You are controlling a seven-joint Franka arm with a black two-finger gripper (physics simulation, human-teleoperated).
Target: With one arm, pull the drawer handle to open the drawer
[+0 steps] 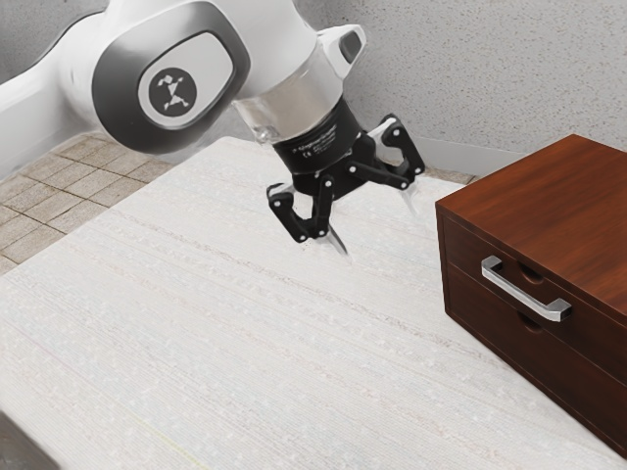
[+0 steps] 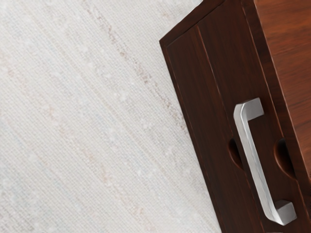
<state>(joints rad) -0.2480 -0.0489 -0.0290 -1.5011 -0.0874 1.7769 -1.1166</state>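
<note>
A dark red-brown wooden drawer cabinet (image 1: 549,274) stands on the table at the exterior view's right. Its upper drawer front carries a silver bar handle (image 1: 524,290), and the drawer sits flush with the cabinet. My black gripper (image 1: 376,223) hangs above the table to the left of the cabinet, open, with nothing between its fingers. It is well apart from the handle. In the wrist view the cabinet front (image 2: 214,121) and the handle (image 2: 257,160) lie ahead of my hand, with two round recesses behind the bar.
The pale wood-grain table (image 1: 196,343) stretches wide under and to the left of the gripper. A tiled floor (image 1: 49,191) and a grey wall (image 1: 490,69) lie beyond the table's far edge.
</note>
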